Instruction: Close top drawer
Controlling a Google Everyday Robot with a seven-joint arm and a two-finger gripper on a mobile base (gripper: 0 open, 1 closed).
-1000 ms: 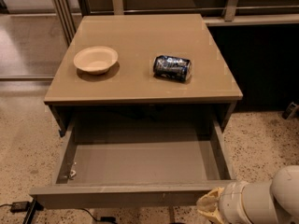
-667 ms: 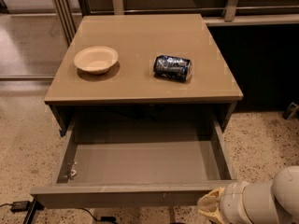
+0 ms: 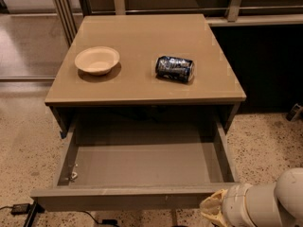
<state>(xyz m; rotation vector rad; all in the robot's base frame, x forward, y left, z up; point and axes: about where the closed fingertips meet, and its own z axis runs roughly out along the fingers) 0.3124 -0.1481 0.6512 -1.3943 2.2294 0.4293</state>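
Top drawer [image 3: 123, 198] is pulled well out under the tabletop [image 3: 142, 79], nearly empty, front panel toward cam. Gripper [image 3: 214, 211] sits low at bottom-right, just beside the panel's right end; open or clenched, cannot tell. Judgement: rigid box on slides, prob. light, no handle, so no grasp needed; push flat on front panel, pref. near mid-width to avoid racking.
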